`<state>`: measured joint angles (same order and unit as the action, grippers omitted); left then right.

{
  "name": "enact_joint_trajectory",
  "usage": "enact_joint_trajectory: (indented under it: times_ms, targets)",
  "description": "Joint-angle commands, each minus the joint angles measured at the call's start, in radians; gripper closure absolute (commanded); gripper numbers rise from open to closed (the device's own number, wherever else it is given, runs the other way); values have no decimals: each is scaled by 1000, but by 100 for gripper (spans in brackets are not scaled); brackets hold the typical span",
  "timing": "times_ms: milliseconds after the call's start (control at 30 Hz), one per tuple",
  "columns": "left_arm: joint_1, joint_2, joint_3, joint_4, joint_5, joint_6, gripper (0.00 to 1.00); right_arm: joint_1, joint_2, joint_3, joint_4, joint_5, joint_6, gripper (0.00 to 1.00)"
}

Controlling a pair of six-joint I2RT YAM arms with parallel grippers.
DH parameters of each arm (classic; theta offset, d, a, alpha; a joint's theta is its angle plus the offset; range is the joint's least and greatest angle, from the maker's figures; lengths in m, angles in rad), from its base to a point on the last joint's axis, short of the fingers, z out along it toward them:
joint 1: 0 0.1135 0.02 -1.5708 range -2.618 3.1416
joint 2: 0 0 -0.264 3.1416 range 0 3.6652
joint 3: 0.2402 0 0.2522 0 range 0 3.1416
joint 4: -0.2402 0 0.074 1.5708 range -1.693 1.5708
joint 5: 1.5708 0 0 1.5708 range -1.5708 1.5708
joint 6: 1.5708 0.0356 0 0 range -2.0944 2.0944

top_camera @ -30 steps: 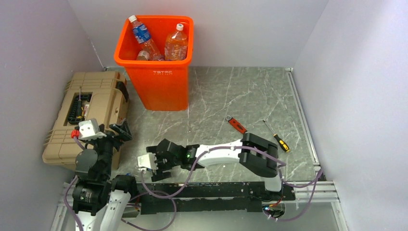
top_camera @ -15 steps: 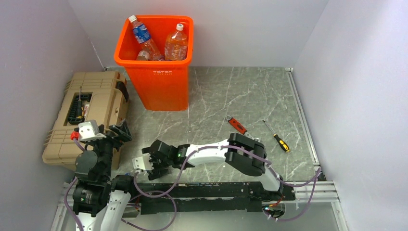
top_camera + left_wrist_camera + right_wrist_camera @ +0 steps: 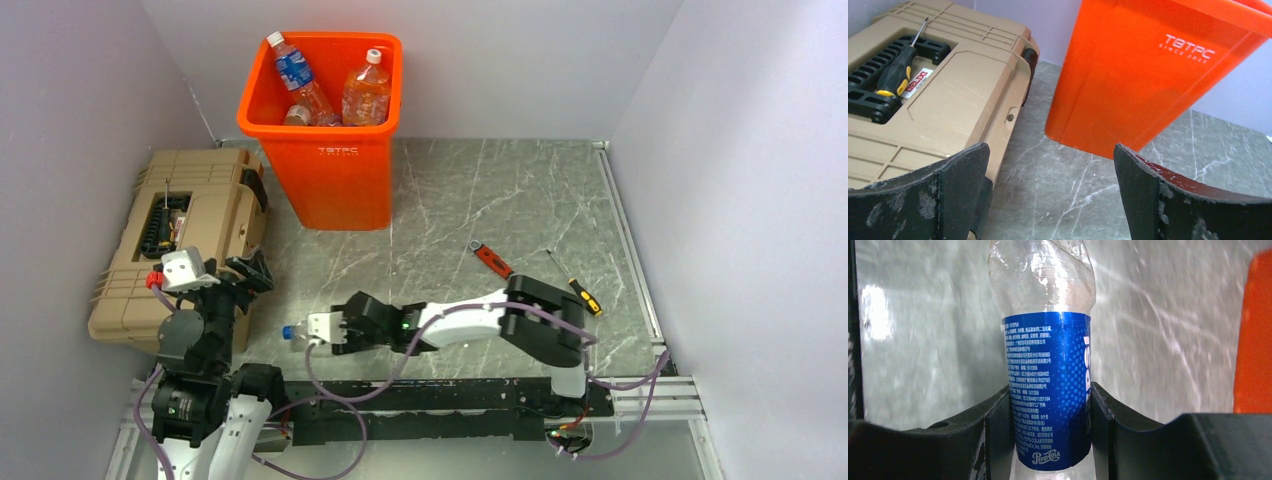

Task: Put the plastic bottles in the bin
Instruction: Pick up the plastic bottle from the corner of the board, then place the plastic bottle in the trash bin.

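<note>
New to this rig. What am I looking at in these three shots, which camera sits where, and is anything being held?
Two small robot arms are bolted at the near edge of a grey stone-patterned table. Each ends in a two-finger gripper. The wide picture comes from a fixed camera above and behind the arms. The other two come from cameras on the wrists, looking out past the fingers.

On the table stand a tall orange bin with several bottles inside and a tan toolbox to its left. A red-handled wrench and a yellow-and-black screwdriver lie further right.

The right gripper is shut on a clear bottle with a blue Pepsi label, close to the arms' bases. The left gripper is open and empty, facing the bin and toolbox.
</note>
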<state>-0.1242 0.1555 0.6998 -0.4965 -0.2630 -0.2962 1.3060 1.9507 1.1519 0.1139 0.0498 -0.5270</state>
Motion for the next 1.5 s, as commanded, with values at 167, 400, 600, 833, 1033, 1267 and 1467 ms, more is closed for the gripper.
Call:
enact_joint_trajectory:
  times_ms: [167,400,600,833,1033,1267,1467]
  targets:
    - [-2,98,60,36,-104,-200,0,-19,-524,-351,246,244,442,65]
    - [-2,147,42,238,263,-255,1,-52,-889,-551,208,274,718,76]
    - [-3,434,78,485,901,-283,2,-68,-1176,-747,301,417,876,83]
    - [-50,636,-3,1143,1182,-707,1,-85,-1375,-950,548,419,966,76]
    - [-331,763,124,913,1118,-498,1,-86,-1375,-1004,737,324,973,78]
    - [-591,820,160,827,840,-331,1,-86,-1334,-1060,996,219,990,79]
    - [-641,816,94,1004,747,-338,0,-86,-1301,-1033,1036,105,984,81]
